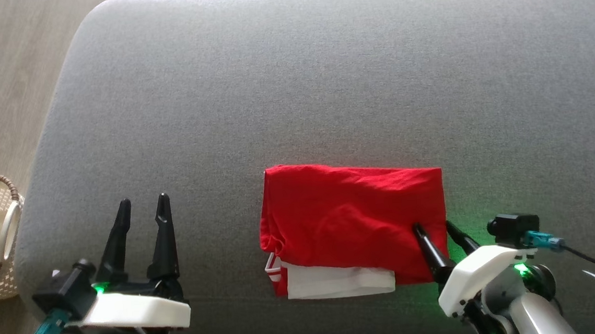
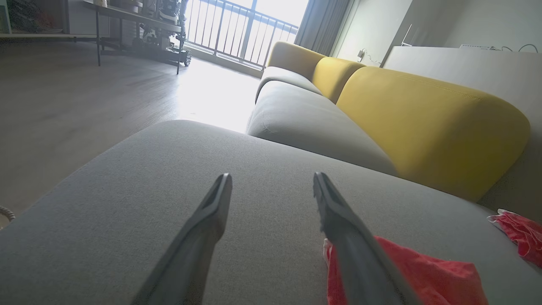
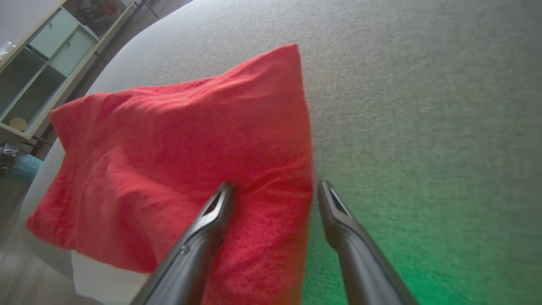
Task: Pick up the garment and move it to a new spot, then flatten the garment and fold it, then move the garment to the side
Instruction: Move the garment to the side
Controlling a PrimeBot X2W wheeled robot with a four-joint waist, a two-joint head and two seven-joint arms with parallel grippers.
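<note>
garment (image 1: 351,221) lies folded in the head view, a red block with a white part (image 1: 337,282) sticking out at its near edge. it sits on the big grey cushion (image 1: 291,83), close to the near edge and a bit right of the middle. the left gripper (image 1: 143,200) is at the near left, well apart from the garment, with its two fingers spread. the right gripper (image 1: 432,225) is at the garment's near right corner. its fingers are spread too, one over the red cloth and one just past the right edge. a woven basket (image 1: 11,229) stands on the floor left of the cushion.

in the left wrist view, the left gripper (image 2: 272,175) has its fingers wide apart above the grey cushion (image 2: 148,190). the garment (image 2: 423,275) shows low on the right, partly behind one finger. a small red cloth (image 2: 518,235) lies further right, apart from it. a yellow backrest (image 2: 423,127) stands on the far side.

in the right wrist view, the right gripper (image 3: 275,184) is spread across the right edge of the garment (image 3: 190,140). one finger is over the red cloth, the other over the cushion (image 3: 423,106) just beside it. i cannot tell if the fingers touch the cloth.
</note>
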